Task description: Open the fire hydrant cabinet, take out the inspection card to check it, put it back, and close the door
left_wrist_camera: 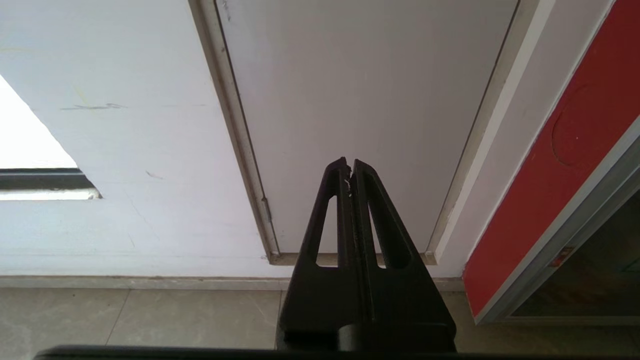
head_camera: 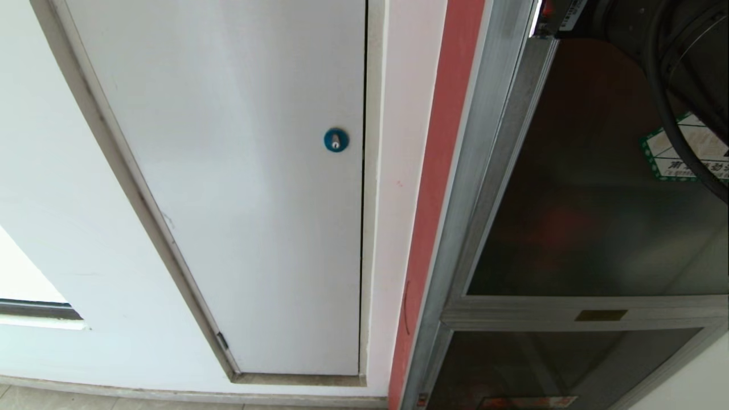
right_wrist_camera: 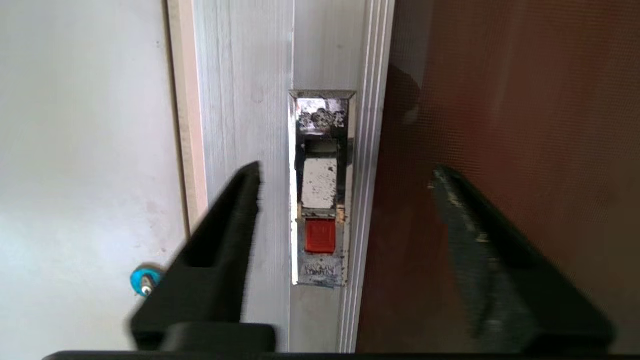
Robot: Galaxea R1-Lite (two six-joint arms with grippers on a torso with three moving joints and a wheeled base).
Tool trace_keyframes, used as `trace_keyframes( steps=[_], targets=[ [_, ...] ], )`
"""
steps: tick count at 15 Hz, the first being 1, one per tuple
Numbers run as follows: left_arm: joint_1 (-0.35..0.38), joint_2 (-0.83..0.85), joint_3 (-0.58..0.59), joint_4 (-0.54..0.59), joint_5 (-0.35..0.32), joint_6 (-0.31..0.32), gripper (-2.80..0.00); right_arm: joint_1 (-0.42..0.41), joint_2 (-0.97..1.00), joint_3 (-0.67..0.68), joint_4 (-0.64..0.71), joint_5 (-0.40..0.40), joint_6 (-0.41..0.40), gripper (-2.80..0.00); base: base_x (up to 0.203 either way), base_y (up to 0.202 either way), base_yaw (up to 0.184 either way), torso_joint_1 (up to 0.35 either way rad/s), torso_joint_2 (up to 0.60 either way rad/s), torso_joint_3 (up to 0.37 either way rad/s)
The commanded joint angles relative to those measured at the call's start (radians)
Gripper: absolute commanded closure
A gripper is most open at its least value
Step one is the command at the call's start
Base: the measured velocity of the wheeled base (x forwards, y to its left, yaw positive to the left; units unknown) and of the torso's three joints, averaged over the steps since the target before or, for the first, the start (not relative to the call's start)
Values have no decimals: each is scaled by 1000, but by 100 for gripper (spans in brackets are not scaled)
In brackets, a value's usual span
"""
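Observation:
The fire hydrant cabinet [head_camera: 438,171] shows its red side and silver frame at the right of the head view. Its door [head_camera: 586,216], a dark tinted pane with a green-bordered sticker [head_camera: 666,154], lies flush in the frame. In the right wrist view my right gripper [right_wrist_camera: 347,170] is open, its two fingers standing either side of the silver latch plate [right_wrist_camera: 322,125] and its red latch tab [right_wrist_camera: 320,236], touching neither. My left gripper [left_wrist_camera: 349,162] is shut and empty, low in front of the white panel. The inspection card is out of view.
A plain white panel [head_camera: 239,171] with a round blue lock [head_camera: 336,140] fills the wall left of the cabinet. A small brass plate [head_camera: 601,315] sits on the crossbar above a lower glass panel [head_camera: 547,364]. My right arm's dark body and cable [head_camera: 672,85] cross the top right corner. Tiled floor [left_wrist_camera: 150,315] runs below.

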Motion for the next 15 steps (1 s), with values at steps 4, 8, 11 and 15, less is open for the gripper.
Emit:
trace_keyframes(
  steps=[4,8,11,15],
  targets=[
    [1,1,2,0,0,0,0,1,10,-8,-5,-3,-7,0,0,0,0,0,0,0],
    [1,1,1,0,0,0,0,2,8,-9,-5,-3,-8,0,0,0,0,0,0,0],
    [1,1,2,0,0,0,0,2,5,-13,-5,-3,-10,0,0,0,0,0,0,0],
    [-1,1,0,0,0,0,0,4,-6,-9,-3,-5,-13,0,0,0,0,0,0,0]
  ],
)
